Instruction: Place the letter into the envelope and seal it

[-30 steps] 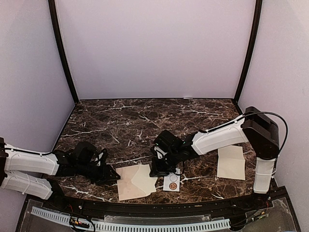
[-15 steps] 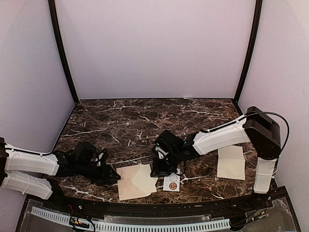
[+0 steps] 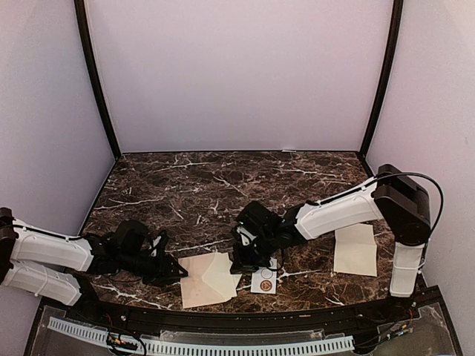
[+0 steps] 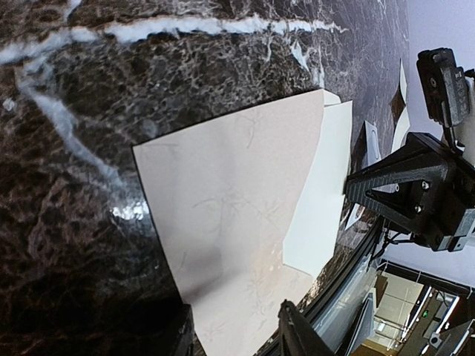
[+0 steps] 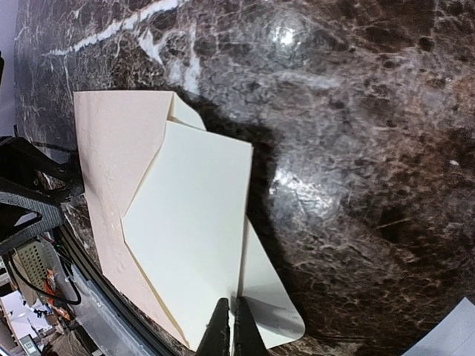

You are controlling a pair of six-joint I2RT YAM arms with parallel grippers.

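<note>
Cream letter (image 5: 193, 245) sits half inside envelope (image 4: 223, 215), between the arms (one corner still protrudes). Right gripper (image 5: 231, 330): fingers together, apparently nipping the letter's edge. Left gripper (image 4: 234, 320): fingers apart, crept up to the envelope's edge over the last second. Insertion under way; seal not begun.

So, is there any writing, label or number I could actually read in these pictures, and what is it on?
No readable text anywhere in these views.
Small white card: two printed circles, one brownish; any lettering inside them is too small to read.
Envelope, letter overlapping it, and loose sheet at the right: all blank.
</note>
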